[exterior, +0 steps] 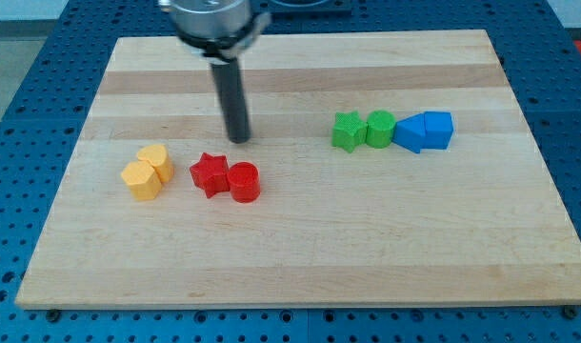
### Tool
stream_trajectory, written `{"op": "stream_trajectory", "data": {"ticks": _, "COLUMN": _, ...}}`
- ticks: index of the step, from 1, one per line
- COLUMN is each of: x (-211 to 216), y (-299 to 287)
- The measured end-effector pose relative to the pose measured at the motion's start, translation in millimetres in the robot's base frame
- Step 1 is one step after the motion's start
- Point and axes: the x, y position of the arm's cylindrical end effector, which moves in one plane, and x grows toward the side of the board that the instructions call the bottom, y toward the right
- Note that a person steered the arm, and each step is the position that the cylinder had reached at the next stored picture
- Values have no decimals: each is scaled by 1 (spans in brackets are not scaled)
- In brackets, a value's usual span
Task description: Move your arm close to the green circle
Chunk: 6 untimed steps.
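The green circle (380, 129) stands on the wooden board (300, 248) right of centre, touching a green star (347, 131) on its left and a blue block (411, 131) on its right. My tip (238, 139) rests on the board well to the left of the green circle, just above the red star (210, 174) and the red circle (244, 182). The rod rises to the mount at the view's top.
A second blue block (438, 130) touches the first on its right. Two yellow blocks (155, 160) (141, 180) sit together at the left. Blue perforated table surrounds the board.
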Motion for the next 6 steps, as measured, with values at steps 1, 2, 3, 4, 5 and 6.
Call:
{"op": "stream_trajectory", "data": {"ticks": 1, "x": 25, "y": 56}}
{"op": "stream_trajectory", "data": {"ticks": 2, "x": 39, "y": 113}}
{"op": "stream_trajectory", "data": {"ticks": 3, "x": 37, "y": 160}}
{"op": "stream_trajectory", "data": {"ticks": 4, "x": 25, "y": 166}}
{"op": "stream_trajectory", "data": {"ticks": 5, "x": 25, "y": 166}}
{"op": "stream_trajectory", "data": {"ticks": 6, "x": 25, "y": 181}}
